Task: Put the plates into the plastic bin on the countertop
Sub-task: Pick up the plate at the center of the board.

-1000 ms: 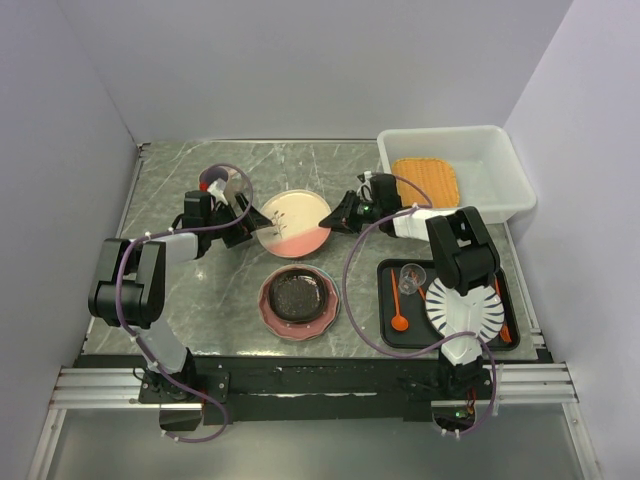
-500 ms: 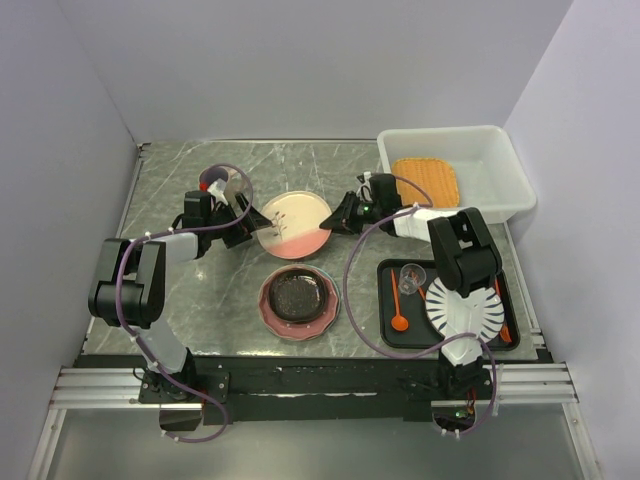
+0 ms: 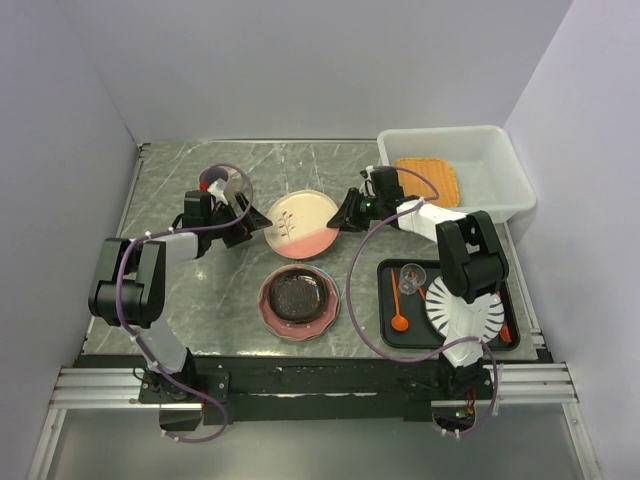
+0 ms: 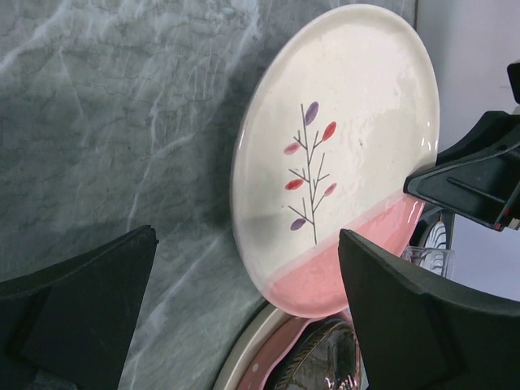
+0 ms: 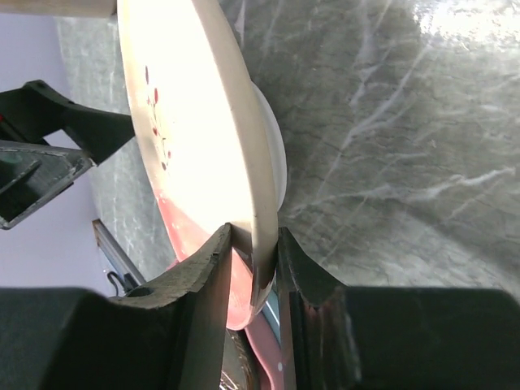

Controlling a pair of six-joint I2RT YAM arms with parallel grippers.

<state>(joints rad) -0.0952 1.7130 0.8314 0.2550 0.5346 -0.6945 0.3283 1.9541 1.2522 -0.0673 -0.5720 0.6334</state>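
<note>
Black fingers (image 5: 203,276) of your right gripper (image 5: 256,240) straddle the pink-and-cream floral plate (image 4: 341,146) at its rim; clamped or slack, I cannot tell.

And my left gripper (image 4: 248,244)?

Your jaws stand wide apart beside that plate, touching nothing. It tilts over the countertop (image 4: 106,106), well apart from the plastic bin (image 3: 500,150), where an orange mat (image 3: 426,180) lies.

Robot lab test cell; plain partition walls (image 3: 300,70) around marble-look countertop (image 3: 170,170); aluminium rails (image 3: 100,385)
</note>
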